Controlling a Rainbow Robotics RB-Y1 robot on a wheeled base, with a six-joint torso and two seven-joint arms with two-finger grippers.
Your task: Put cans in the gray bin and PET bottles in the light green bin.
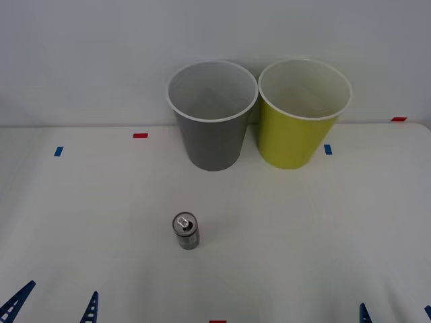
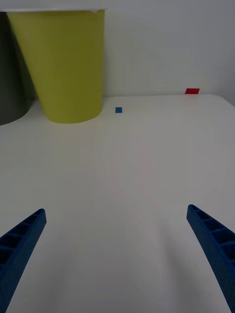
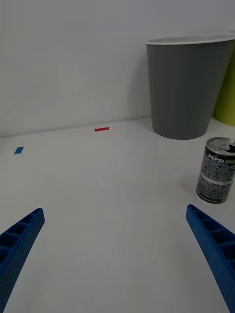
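A small silver-gray can (image 1: 186, 231) (image 3: 216, 170) stands upright on the white table, in front of the gray bin (image 1: 212, 114) (image 3: 188, 85). The light green bin (image 1: 302, 112) (image 2: 63, 63) stands just right of the gray one. Both bins look empty from above. My left gripper (image 1: 54, 306) (image 3: 115, 254) hovers open at the front left edge, the can ahead and to its right. At the front right edge my right gripper (image 1: 397, 313) (image 2: 117, 249) is open too, with bare table between its fingers. PET bottles are out of view.
Small red tape marks (image 1: 140, 135) (image 1: 399, 119) and blue tape marks (image 1: 58, 151) (image 1: 328, 149) dot the table (image 1: 323, 229). A white wall rises right behind the bins.
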